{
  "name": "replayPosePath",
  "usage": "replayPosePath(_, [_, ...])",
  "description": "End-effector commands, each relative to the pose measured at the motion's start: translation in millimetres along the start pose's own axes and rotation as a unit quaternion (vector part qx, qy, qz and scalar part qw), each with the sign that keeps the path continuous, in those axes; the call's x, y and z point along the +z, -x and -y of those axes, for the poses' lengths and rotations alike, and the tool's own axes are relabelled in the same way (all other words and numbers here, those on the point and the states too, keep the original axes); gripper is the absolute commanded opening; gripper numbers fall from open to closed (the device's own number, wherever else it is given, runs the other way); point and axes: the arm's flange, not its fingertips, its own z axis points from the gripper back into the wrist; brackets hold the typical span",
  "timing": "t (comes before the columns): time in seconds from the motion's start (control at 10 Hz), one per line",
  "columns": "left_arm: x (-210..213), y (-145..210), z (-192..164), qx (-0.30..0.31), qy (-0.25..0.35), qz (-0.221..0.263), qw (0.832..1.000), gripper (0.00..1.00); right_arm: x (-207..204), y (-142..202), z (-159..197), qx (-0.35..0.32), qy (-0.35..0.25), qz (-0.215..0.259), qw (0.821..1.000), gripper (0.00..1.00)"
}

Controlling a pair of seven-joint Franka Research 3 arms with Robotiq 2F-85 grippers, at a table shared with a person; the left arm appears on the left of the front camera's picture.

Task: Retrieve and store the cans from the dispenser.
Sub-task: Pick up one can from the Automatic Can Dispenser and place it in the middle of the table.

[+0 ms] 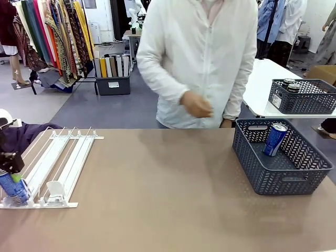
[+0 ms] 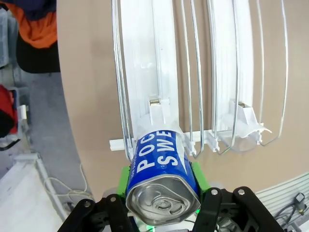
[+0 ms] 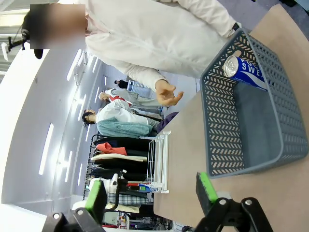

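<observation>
**Item: left pincer clamped on a blue can at the dispenser's near end**

- Left pincer (image 2: 161, 181): seen at the front view's left edge, fingers pointing down over the surface (image 1: 157, 194). Its green pads (image 2: 124, 178) were pressed on opposite sides of a blue Pocari Sweat can (image 2: 161, 164).
- Held can: roughly upright, silver top facing the wrist camera. It sat at the near end of the outermost left lane of the dispenser (image 1: 58, 157), just in front of that lane's white pusher tab (image 2: 154, 108). Whether its base touched the rack could not be told.
- Dispenser: flat white rack on the surface's left side. A second pusher tab (image 2: 244, 113) stood at the near end of another lane.
- Right pincer (image 3: 152, 191): fingers wide apart, holding nothing, raised near the grey lattice basket (image 1: 273, 178).
- Basket: on the surface's right side. A second blue can (image 1: 274, 139) leaned against its far wall.
- Person: stood at the far side in a white top, one hand (image 1: 197, 105) loosely curled at waist height, clear of the surface.
</observation>
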Motion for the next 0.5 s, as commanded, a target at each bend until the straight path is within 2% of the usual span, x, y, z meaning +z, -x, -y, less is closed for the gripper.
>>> replayPosePath(0.0, [-13.9,16.5,3.2,0.006,-0.017,0.006,1.000,0.00,-2.3,-3.4,-4.0,0.005,-0.013,0.009,1.000,1.00])
replayPosePath(0.4, [-1.0,15.4,5.5,-0.002,-0.024,0.021,0.999,0.00,-2.3,-3.4,-4.0,0.005,-0.013,0.009,1.000,1.00])
